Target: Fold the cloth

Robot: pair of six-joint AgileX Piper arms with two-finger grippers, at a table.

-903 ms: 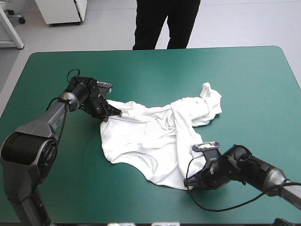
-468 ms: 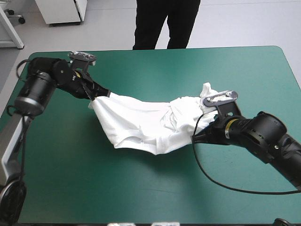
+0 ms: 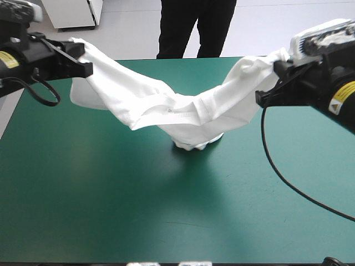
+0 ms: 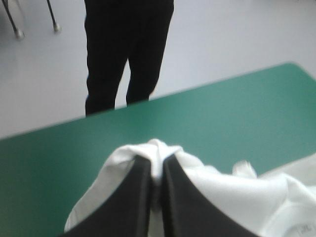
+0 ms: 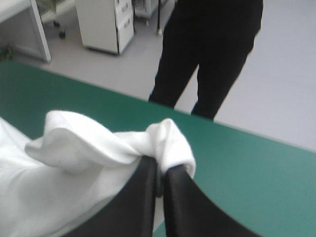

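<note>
Above the teal-green desk, the white T-shirt hangs stretched between two raised arms, its sagging middle fold touching the cover around mid-desk. Left hand all but closed, pinching a bunched corner. Right hand likewise nearly closed, cloth lapping over its black tips.

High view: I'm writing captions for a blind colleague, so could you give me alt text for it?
A white T-shirt hangs in a sagging band above the teal-green table, with the left gripper shut on one end and the right gripper shut on the other. Its lowest fold appears to touch the table near the middle.
</note>
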